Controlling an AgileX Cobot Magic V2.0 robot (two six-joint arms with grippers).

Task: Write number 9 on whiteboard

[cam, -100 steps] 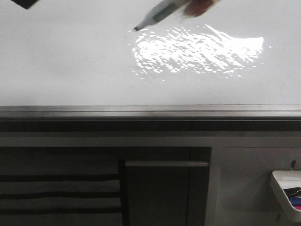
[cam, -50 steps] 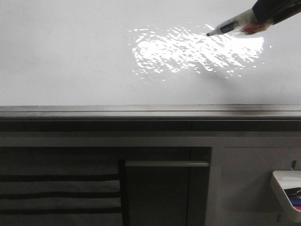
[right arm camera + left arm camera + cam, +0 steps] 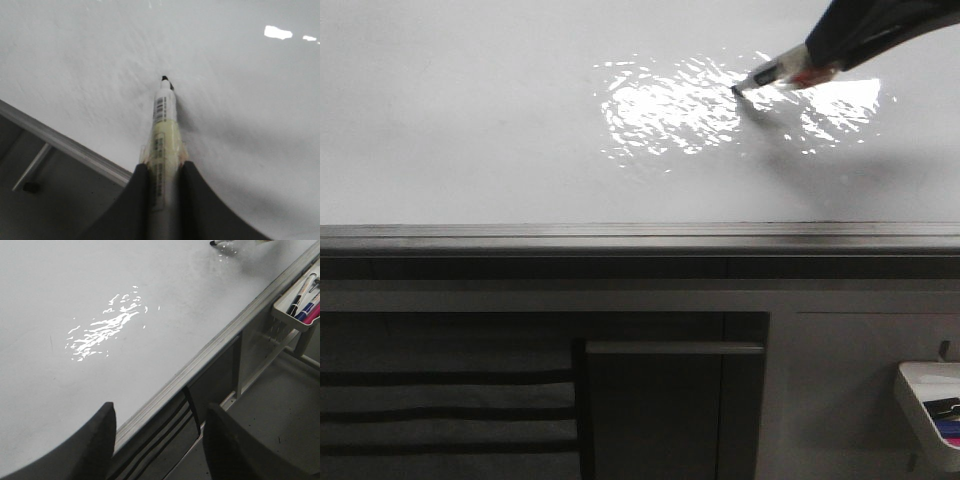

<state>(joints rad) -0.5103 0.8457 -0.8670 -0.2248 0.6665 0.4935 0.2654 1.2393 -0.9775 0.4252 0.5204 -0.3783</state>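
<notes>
Right now, in the front view, my right gripper (image 3: 817, 62) comes in from the upper right, clamped on a pale-barrelled marker pen with a black tip (image 3: 770, 76), and that tip sits at or just above the large glossy white whiteboard (image 3: 470, 130), on the right part of its bright glare patch (image 3: 670, 105); I see no stroke of the number 9 on the board, so the figure is not yet begun. To start well, I judge I should bring the tip down gently until it just touches, keep the pressure light and even, draw the small oval loop first, then pull the tail straight toward the grey metal lower edge (image 3: 640, 235). This view counts one marker in hand, one board, and one white tray (image 3: 925, 395) low on the right. In the left wrist view, my left gripper (image 3: 160, 440) hangs empty with its dark fingers spread wide over the near edge of the board, and the marker tip shows far off at the board's opposite end; the tray there holds about three pens (image 3: 305, 302), though I cannot count them surely. In the right wrist view, two dark fingers (image 3: 132, 200) pinch the single marker barrel squarely, tip pointing at blank white surface, with no ink mark beneath it.
</notes>
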